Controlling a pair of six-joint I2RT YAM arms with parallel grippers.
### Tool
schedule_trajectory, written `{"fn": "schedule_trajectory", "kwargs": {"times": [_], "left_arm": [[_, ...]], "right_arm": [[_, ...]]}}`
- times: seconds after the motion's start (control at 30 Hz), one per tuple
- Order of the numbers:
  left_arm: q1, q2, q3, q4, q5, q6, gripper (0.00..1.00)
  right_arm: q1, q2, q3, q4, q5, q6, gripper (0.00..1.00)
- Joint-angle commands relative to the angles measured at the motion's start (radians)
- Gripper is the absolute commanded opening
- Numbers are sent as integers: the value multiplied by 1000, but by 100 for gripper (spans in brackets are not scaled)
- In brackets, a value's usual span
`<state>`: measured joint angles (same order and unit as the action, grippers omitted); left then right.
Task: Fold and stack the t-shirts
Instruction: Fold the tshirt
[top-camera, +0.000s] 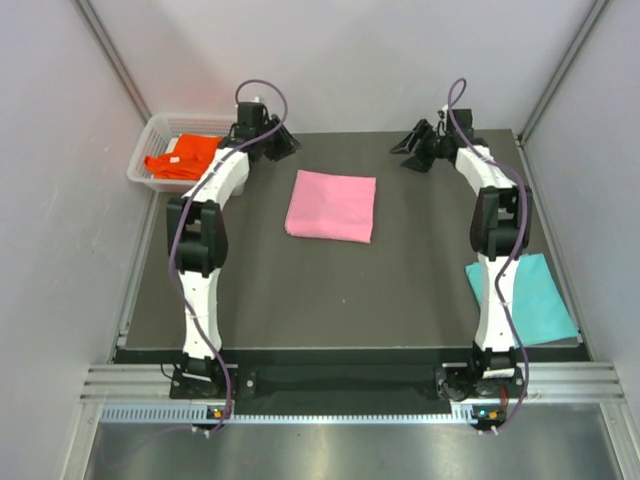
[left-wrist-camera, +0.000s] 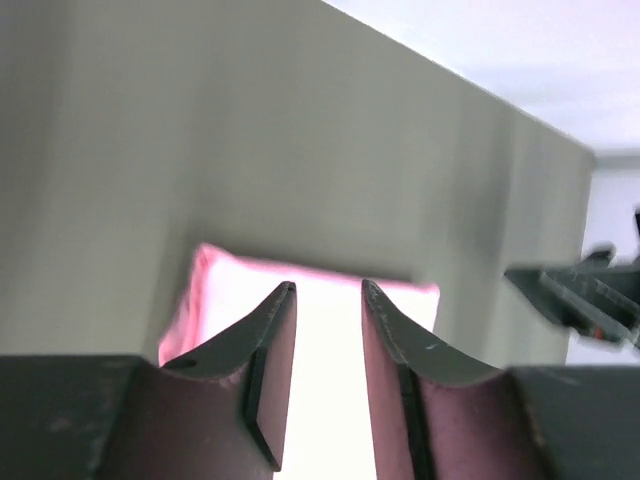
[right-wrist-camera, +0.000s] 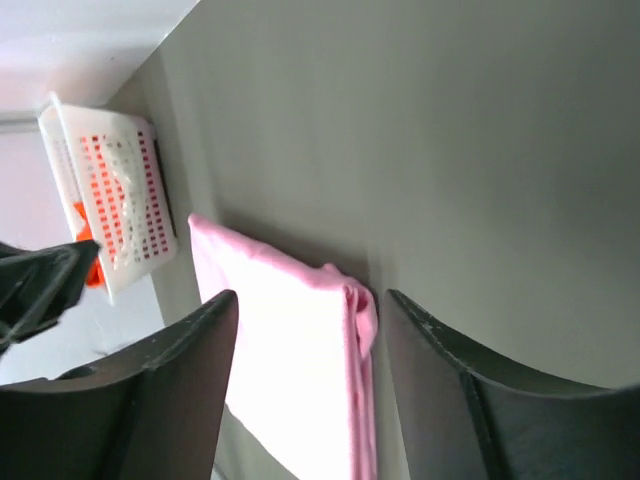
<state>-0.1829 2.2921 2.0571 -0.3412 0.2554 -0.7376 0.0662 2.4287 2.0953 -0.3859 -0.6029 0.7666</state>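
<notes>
**Operator:** Both claws are hanging empty over the table's far edge. The left gripper is showing a narrow gap between its fingers, and the right gripper is standing spread wide. Neither is pinching anything.

**Observer:** And the shirts?

**Operator:** I am seeing the pink t-shirt lying as a flat folded rectangle mid-table, between the two arms. The teal t-shirt is lying folded at the near right corner. The orange t-shirt is sitting crumpled in the white mesh basket beside the far left corner.

**Observer:** Hazards?

**Operator:** I am judging three. Soft cloth is liable to fall open if I am gripping only one layer. The orange one may be catching on the mesh and dragging the basket along. The teal one, lying close to the edge of the dark table, may be sliding off.
</notes>
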Motion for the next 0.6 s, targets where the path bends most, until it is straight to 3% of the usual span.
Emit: {"fn": "schedule_trajectory", "kwargs": {"times": [0.0, 0.2, 0.33, 0.4, 0.5, 0.57], "left_arm": [[-9, -185, -142, 49, 88, 75, 34], [-76, -292, -539, 502, 269, -78, 19], [-128, -313, -661, 628, 297, -80, 14], [-144, -324, -731, 675, 304, -77, 13], [-141, -336, -819, 715, 309, -75, 11], [-141, -347, -839, 708, 309, -60, 11]], "right_arm": [[23, -138, -89, -4, -80, -144, 61], [148, -267, -441, 398, -124, -26, 55], [198, -192, -465, 612, -181, 89, 42], [198, -111, -462, 764, -213, 209, 30], [192, -14, -433, 880, -201, 315, 25], [187, 53, -384, 830, -181, 295, 25]]}}
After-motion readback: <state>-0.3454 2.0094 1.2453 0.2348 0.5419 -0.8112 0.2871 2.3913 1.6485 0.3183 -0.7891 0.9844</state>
